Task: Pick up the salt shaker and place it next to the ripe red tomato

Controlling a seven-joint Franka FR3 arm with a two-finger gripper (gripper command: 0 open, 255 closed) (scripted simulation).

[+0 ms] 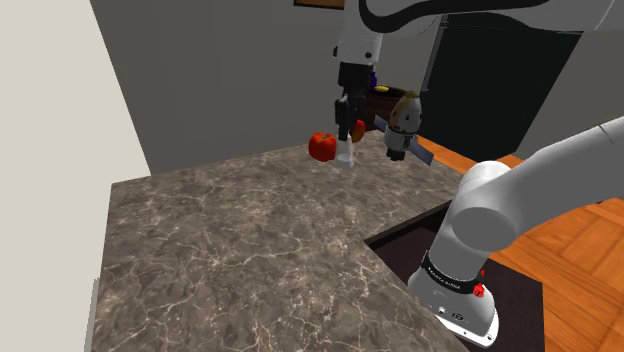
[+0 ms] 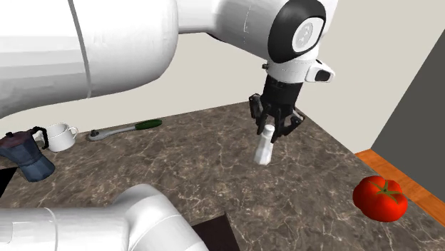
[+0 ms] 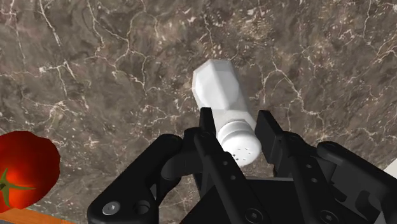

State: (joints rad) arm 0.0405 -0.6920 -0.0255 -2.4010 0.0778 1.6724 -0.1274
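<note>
A white salt shaker hangs tilted above the brown marble counter, clasped near its cap by the black fingers of my gripper. In the second exterior view the shaker points down from the gripper, clear of the counter. In the shoulder view the shaker hangs below the gripper, right beside the red tomato. The tomato lies near the counter's edge at the second exterior view's lower right, apart from the shaker; the wrist view shows the tomato off to one side of the gripper.
A white mug, a dark moka pot and a ratchet wrench with a green handle sit at the far side of the counter. The orange wooden floor lies beyond the counter's edge. My stand is at the shoulder view's lower right.
</note>
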